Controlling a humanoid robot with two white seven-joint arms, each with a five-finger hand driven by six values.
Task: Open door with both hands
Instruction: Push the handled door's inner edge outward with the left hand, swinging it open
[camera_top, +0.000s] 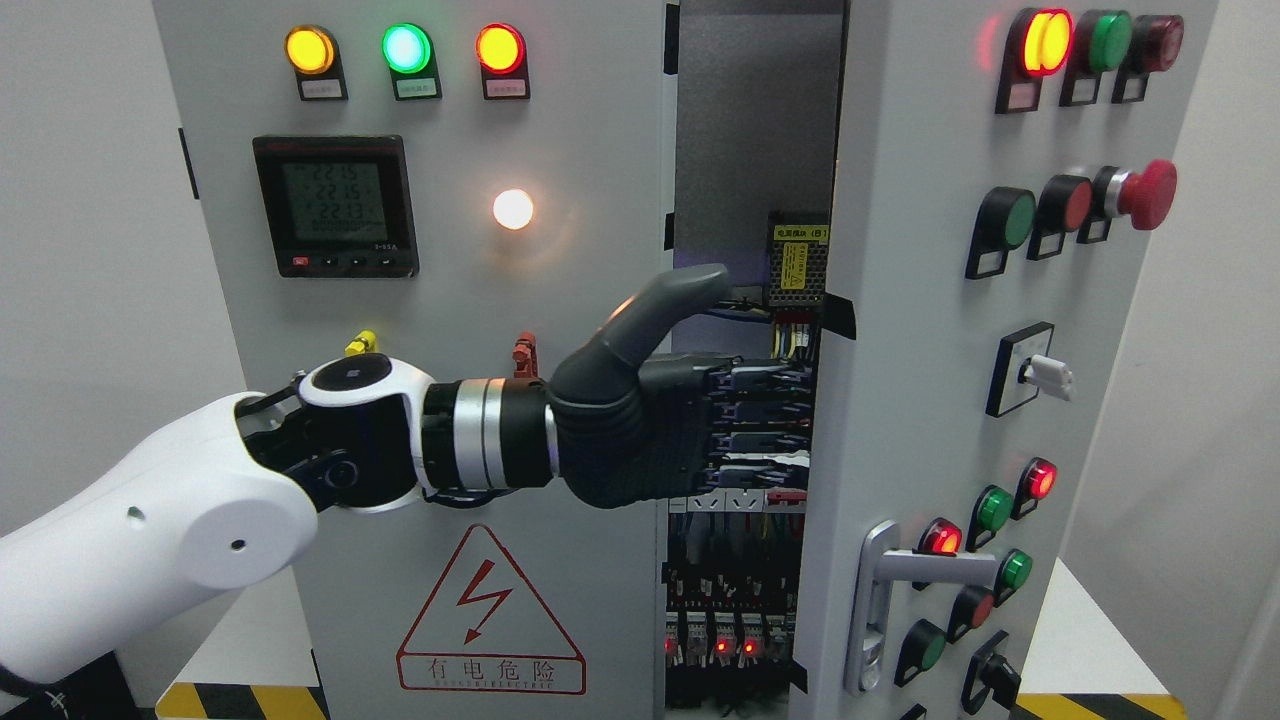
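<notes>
A grey electrical cabinet fills the head view. Its left door (580, 120) is closed and carries four lit lamps and a digital meter (335, 205). Its right door (920, 330) stands partly swung out, with its inner edge toward me and a silver lever handle (905, 570) low on its face. My left hand (745, 365) reaches from the lower left into the gap between the doors. Its fingers (760, 410) are stretched out against the right door's inner edge and the thumb (670, 300) is raised. The fingertips are partly hidden among the wiring. No right hand shows.
Inside the gap are wired terminal blocks and relays with red LEDs (720, 645). The right door's face carries push buttons, a red mushroom stop button (1145, 193) and rotary switches. A red high-voltage warning triangle (490, 605) marks the left door. White walls flank the cabinet.
</notes>
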